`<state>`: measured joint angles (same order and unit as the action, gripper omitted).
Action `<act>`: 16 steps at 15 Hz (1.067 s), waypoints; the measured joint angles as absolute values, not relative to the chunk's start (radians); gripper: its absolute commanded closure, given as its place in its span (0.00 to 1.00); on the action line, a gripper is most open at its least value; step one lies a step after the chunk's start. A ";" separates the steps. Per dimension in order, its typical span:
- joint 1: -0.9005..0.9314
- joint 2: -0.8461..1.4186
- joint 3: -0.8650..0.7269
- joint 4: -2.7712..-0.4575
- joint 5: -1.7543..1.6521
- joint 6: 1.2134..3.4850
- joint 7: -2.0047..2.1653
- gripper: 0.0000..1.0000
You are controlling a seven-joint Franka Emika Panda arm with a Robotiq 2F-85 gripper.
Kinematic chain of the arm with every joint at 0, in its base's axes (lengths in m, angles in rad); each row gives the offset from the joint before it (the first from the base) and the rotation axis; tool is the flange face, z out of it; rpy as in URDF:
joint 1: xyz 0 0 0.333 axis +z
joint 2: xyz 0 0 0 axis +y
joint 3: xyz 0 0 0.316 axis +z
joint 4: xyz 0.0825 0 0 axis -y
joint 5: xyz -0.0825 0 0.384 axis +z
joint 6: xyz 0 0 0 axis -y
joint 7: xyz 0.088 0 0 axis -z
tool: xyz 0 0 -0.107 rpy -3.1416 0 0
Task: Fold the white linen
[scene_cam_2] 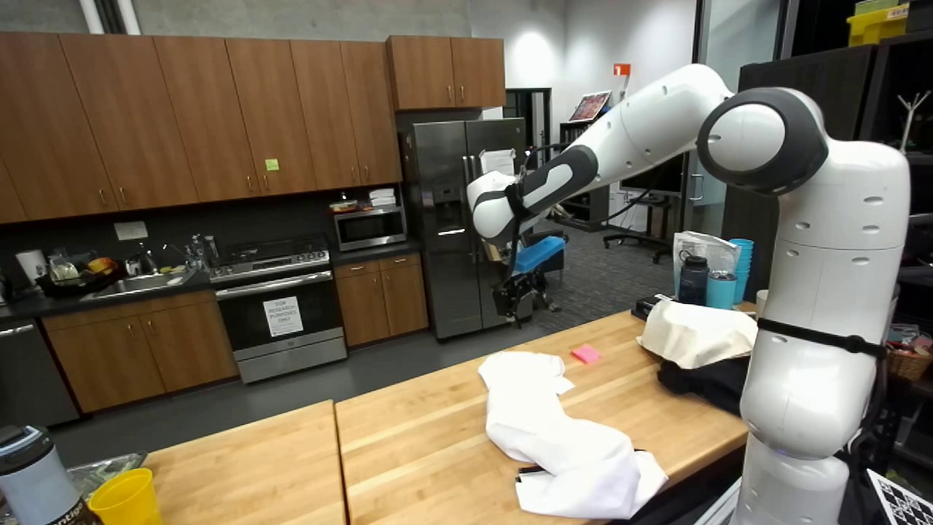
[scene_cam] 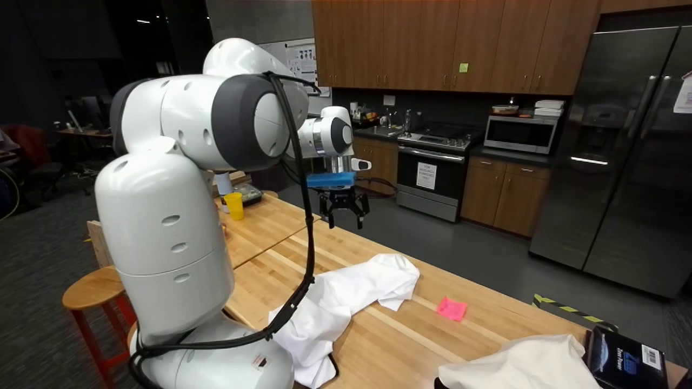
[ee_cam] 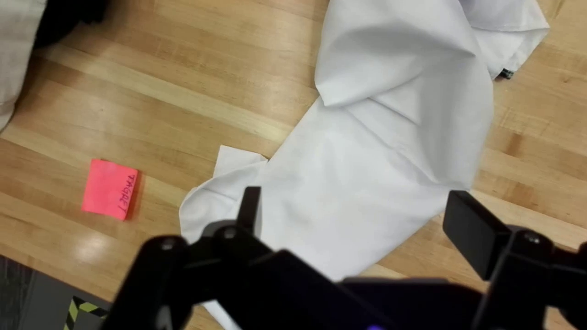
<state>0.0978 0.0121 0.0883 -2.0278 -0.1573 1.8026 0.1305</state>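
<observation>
The white linen (scene_cam: 351, 289) lies rumpled in a long strip on the wooden table. It also shows in another exterior view (scene_cam_2: 550, 437), running from near the robot base toward the far edge. In the wrist view the linen (ee_cam: 348, 174) has a flap folded over near the top and a small turned corner at left. My gripper (scene_cam: 346, 222) is open and empty, well above the table. It also shows in an exterior view (scene_cam_2: 523, 302). In the wrist view the fingers (ee_cam: 353, 201) are wide apart over the linen's far part, not touching it. They hide some of the linen.
A pink sticky note (ee_cam: 110, 189) lies beside the linen. A cream cloth (scene_cam_2: 700, 332) over something black sits near a black box (scene_cam: 627, 356). A yellow cup (scene_cam: 234, 206) stands at the table's other end. The table edge (scene_cam_2: 437, 375) runs past the linen's far end.
</observation>
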 measured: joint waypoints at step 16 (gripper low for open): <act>0.220 0.661 -0.023 -1.515 -0.473 2.007 0.726 0.00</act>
<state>0.2202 0.6613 -0.0234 -1.5155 -0.4728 2.0067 0.7259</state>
